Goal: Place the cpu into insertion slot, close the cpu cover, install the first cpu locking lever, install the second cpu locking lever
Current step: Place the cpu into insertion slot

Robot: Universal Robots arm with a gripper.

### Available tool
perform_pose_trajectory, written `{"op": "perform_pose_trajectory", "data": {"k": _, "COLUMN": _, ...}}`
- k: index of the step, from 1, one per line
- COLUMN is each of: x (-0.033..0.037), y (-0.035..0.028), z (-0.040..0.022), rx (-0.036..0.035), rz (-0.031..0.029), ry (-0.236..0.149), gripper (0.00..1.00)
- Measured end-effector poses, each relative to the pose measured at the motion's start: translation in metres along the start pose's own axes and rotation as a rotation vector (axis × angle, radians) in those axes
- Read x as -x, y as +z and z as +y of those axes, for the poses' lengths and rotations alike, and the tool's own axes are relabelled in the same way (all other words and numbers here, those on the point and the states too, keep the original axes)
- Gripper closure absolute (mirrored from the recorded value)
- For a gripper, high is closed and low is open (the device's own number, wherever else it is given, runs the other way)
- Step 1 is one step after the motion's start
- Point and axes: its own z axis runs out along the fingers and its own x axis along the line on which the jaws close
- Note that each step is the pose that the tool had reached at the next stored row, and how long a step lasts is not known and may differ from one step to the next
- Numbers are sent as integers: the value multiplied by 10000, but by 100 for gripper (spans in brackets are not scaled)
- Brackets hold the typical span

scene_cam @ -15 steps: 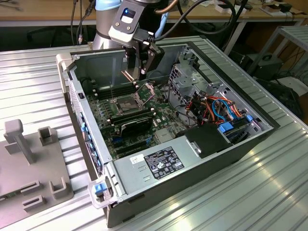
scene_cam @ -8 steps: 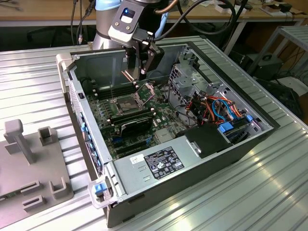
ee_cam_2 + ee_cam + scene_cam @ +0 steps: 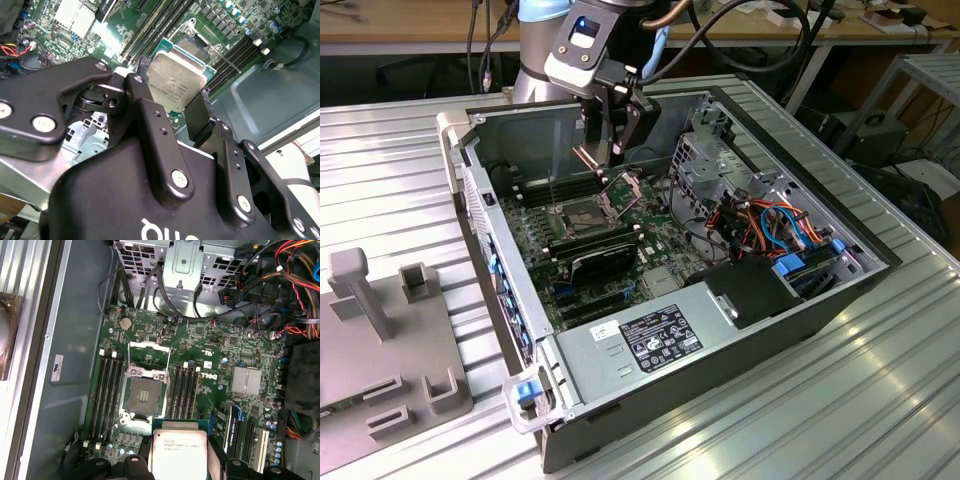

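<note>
1. Closest item: the gripper (image 3: 172, 95). Its fingers (image 3: 150, 120) clench opposite edges of the cpu (image 3: 176, 82), grasping it flat with the metal top toward the wrist cameras.
2. The cpu hangs above the motherboard (image 3: 200, 340), near the insertion slot (image 3: 142, 396) but off to one side of it; the slot stands bare.
3. The cpu cover (image 3: 149, 351) is swung open beside the slot.
4. Progress: no step is complete. Seating, cover closing and both lever steps are left.

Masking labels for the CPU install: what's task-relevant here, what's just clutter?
Job in hand:
gripper, holding the cpu
insertion slot, unfilled
cpu cover, swung open

Lying about:
memory slots
cable bundle
grey fixture beside the case
</note>
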Motion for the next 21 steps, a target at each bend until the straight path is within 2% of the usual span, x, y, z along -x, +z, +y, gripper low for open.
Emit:
{"op": "perform_pose_trajectory", "data": {"k": 5, "x": -2, "y": 20, "z": 12, "rx": -14, "rz": -29, "ry": 614, "gripper": 47}}
{"op": "perform_pose_trajectory", "data": {"k": 10, "x": -28, "y": 67, "z": 41, "rx": -21, "rz": -39, "ry": 850, "gripper": 47}}
{"op": "perform_pose_trajectory", "data": {"k": 14, "x": -70, "y": 158, "z": 84, "rx": -38, "rz": -52, "ry": 1184, "gripper": 47}}
{"op": "perform_pose_trajectory", "data": {"k": 17, "x": -85, "y": 198, "z": 99, "rx": -42, "rz": -58, "ry": 1335, "gripper": 47}}
{"op": "perform_pose_trajectory", "data": {"k": 21, "x": -90, "y": 221, "z": 120, "rx": -46, "rz": -65, "ry": 1443, "gripper": 47}}
